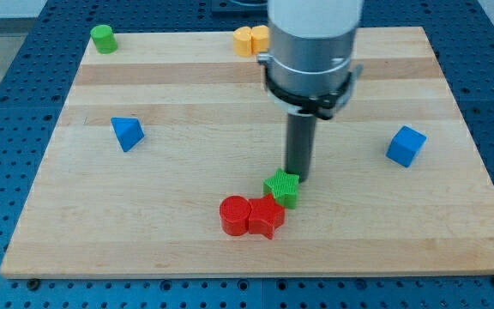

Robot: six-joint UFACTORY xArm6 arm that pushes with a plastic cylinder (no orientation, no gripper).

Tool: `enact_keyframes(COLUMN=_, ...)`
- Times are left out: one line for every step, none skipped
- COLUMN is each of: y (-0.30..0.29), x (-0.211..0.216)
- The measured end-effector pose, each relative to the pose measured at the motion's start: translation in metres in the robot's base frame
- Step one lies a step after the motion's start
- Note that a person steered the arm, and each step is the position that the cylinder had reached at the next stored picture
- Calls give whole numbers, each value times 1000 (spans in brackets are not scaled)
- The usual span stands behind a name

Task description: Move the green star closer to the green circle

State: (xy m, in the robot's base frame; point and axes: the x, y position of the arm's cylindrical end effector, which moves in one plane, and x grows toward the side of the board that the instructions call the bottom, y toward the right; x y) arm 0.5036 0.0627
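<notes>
No pincer is fitted to this arm, so no open or closed state applies. It ends in a dark rod, and my tip (298,177) rests on the worktop (187,249) at the 1 o'clock edge of the green star (282,188), touching it or very nearly so; the exact contact cannot be confirmed.

The green star lies slightly below the board's centre. At its 7 o'clock sits a red star (266,215), touching or just beside it, and a red cylinder (234,215) butts against that block on the 9 o'clock side. The three form a tight cluster.

The green circle (103,38), a short cylinder, stands at the board's far 10 o'clock corner, well apart from the green star.

Assessment: the tip's position on the 1 o'clock side suits a push toward 7 o'clock, which would drive the star into the red blocks, not toward its target. A push toward 10 o'clock calls for the tip to stand at the star's 4 o'clock side. Repositioning appears necessary. The task is judged at an early stage.

Other items: a blue triangular block (127,133) at 9 o'clock lies near the likely path and may obstruct. A blue cube (406,146) at 3 o'clock and a yellow-orange pair of blocks (249,39) at 12 o'clock, partly hidden by the arm, are clear of it.
</notes>
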Motion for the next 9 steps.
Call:
enact_keyframes(y=67, x=28)
enact_keyframes(y=75, x=58)
enact_keyframes(y=38, x=61)
enact_keyframes(y=-7, x=48)
enact_keyframes(y=-44, x=23)
enact_keyframes(y=-83, x=-9)
enact_keyframes(y=-126, x=-54)
enact_keyframes(y=-157, x=-86)
enact_keyframes(y=-163, x=-72)
